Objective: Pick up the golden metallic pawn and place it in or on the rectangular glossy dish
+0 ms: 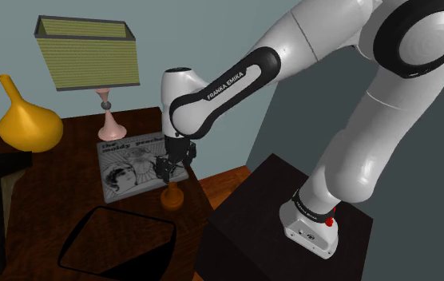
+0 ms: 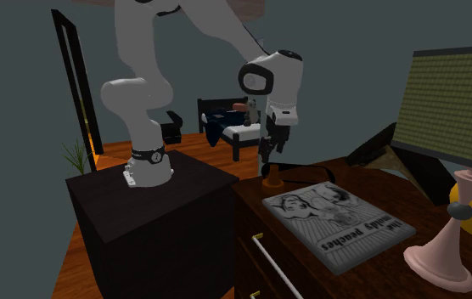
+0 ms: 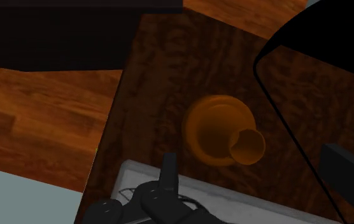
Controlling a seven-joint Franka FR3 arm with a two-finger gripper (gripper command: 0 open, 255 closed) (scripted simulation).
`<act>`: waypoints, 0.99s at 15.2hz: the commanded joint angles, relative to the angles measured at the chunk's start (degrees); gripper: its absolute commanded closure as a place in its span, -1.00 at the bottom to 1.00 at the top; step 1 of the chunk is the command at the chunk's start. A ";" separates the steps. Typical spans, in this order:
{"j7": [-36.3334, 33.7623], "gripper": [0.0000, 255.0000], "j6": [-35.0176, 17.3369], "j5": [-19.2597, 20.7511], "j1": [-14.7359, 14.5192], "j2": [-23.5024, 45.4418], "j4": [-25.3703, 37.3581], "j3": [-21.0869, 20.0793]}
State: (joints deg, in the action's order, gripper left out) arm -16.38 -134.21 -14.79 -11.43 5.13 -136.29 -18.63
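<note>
The pawn stood upright on the dark wooden table, close to the table's edge and just off a corner of the grey magazine that lay flat there. It looked more orange-brown than golden from where I stood. The black gripper hung directly above it, at twelve o'clock from the pawn in the shoulder view, very near its top (whether the two actually touched, I couldn't make out). Nor could I tell whether the gripper was released or clenched. From the wrist camera the pawn showed from above, round base and smaller head, standing apart from the hand rather than within its grasp. The glossy black rectangular dish lay at about seven o'clock from the pawn in the shoulder view, near it but not touching. At ten o'clock from the pawn in that view stood a lamp with a greenish shade and a pink foot, and further round, near nine o'clock, a yellow long-necked vase. In the second exterior view the gripper hovered over the pawn, with the magazine at four o'clock from it and the dark stand at nine o'clock.
</note>
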 commanded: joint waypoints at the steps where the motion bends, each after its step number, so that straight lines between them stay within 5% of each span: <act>1: -1.21 -1.00 -1.22 0.55 -0.63 2.32 1.32 -0.36; 8: -1.68 -1.00 -7.28 1.04 -1.57 6.95 -0.07 -0.57; 15: -1.68 -1.00 -7.28 1.04 -1.57 6.95 -0.07 -0.56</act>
State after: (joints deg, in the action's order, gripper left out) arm -18.06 -141.48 -13.75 -13.00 12.07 -136.35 -19.19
